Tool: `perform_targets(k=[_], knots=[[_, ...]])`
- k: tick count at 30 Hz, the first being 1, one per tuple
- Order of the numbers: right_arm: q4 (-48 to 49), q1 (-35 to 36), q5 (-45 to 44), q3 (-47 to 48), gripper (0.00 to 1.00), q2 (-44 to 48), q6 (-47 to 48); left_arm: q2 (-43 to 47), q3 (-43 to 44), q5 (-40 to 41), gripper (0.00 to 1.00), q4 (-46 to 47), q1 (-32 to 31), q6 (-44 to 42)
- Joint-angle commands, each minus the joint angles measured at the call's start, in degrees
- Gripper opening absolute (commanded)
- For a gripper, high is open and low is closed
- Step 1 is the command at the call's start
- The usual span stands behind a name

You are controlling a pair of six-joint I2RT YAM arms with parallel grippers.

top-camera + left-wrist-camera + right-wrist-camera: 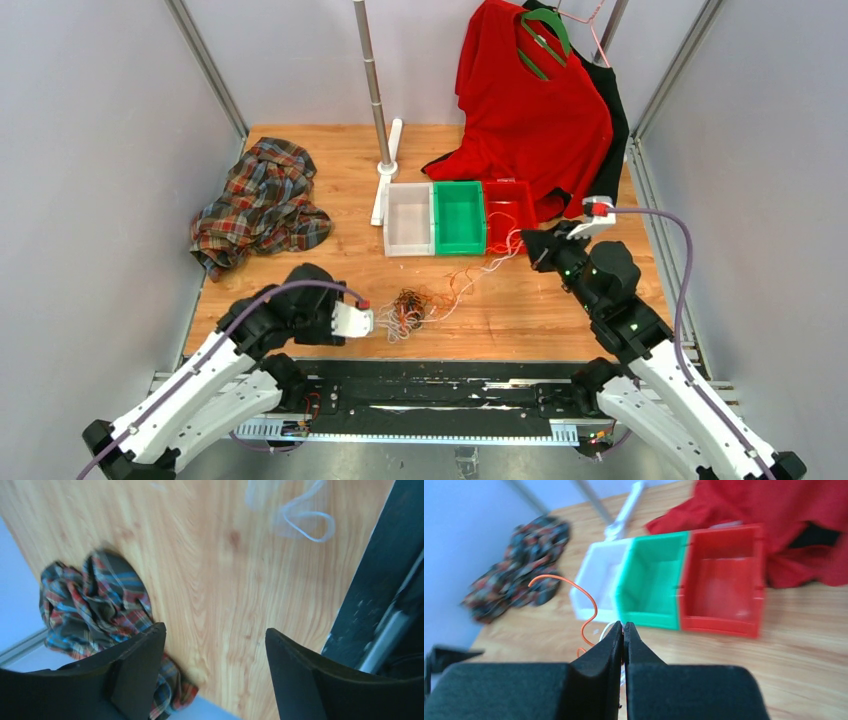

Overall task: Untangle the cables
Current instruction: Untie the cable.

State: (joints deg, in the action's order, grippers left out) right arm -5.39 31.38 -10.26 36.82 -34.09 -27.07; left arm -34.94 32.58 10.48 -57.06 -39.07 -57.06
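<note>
plaid shirt (262, 205) seen far L | L gripper (215, 655) jaws spread, nothing held, just beside tangle | cables (410, 310) heaped near front edge, strands led R toward red bin (508, 212) | R gripper (624, 628) jaws pressed together, orange+white strands pinched at tips

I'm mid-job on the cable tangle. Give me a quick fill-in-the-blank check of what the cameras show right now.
1. Between the white bin and the red bin stands the ____ bin.
2. The left gripper has its jaws ____, with nothing between them.
3. The right gripper is ____ on the cables.
4. In the top view, the plaid cloth lies to the ____ of the white bin.

Missing words: green; open; shut; left.
</note>
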Motion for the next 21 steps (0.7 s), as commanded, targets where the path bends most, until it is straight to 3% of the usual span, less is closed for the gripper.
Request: perform_targets(k=[1,5,7,10,17,21], knots=[[8.8,-0.5,23.4,2.7,0.01,-4.4,-4.1,-4.1,15.1,-18.9,0.79,-3.3,0.3,14.9],[13.4,1.7,28.2,3.2,0.01,-6.9,-6.5,-9.9,25.8,-30.4,0.78,-2.1,0.3,22.8],[17.7,2.8,29.7,2.6,0.01,-8.1,-8.2,-12.5,28.6,-31.5,0.77,3.5,0.3,29.7],[21.6,4.6,31.0,2.3,0.01,-10.6,-10.1,-15.1,31.4,-37.6,0.77,9.2,0.3,33.0],[27.6,9.0,29.3,2.0,0.01,-14.6,-12.3,-18.4,26.7,-43.1,0.75,25.5,0.1,37.5],[29.4,11.2,27.1,1.7,0.01,-16.1,-12.7,-16.8,21.4,-39.9,0.72,35.7,-3.0,37.8]])
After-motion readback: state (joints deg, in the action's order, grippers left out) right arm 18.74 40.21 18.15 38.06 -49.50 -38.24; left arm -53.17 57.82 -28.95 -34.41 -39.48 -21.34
